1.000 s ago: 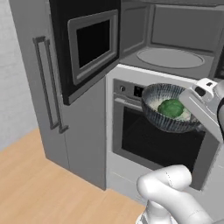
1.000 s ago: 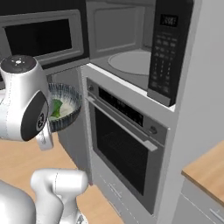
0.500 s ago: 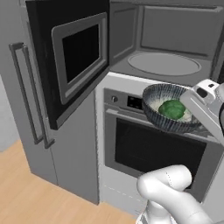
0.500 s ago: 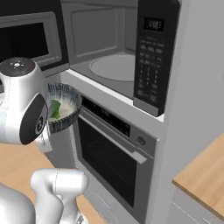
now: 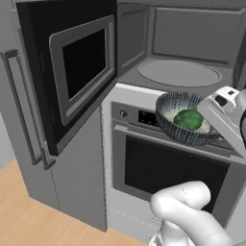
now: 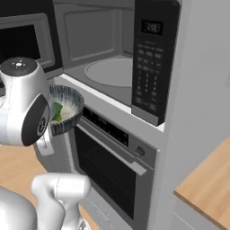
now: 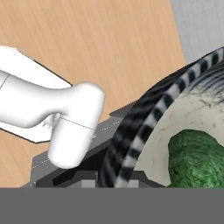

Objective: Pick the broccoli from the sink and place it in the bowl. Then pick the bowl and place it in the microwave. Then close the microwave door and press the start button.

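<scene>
From the left base view I see the bowl [image 5: 186,126] held up in the air at the right of the frame, just in front of the oven [image 5: 168,168] and a little below the open mouth of the microwave [image 5: 180,53]. The broccoli [image 5: 189,119] sits inside it, toward the right side of the whitish interior. The gripper [image 5: 211,111] comes in from the right edge and meets the bowl at its right rim; its fingers are hidden there, but the bowl hangs from that spot with nothing under it, so I read the narrow jaws as clamped on the rim.

The microwave door [image 5: 72,72] stands swung out at the upper left of that view, window facing into the room, and the pale turntable [image 5: 179,73] lies bare inside the cavity at upper centre.

In the right base view the bowl [image 6: 67,110] is at middle left, partly behind the arm's big white joint, with a sliver of green broccoli [image 6: 57,112] showing at its left.

The hand view shows the striped bowl wall [image 7: 148,127] curving up from the bottom centre, with the broccoli [image 7: 197,157] at lower right.
</scene>
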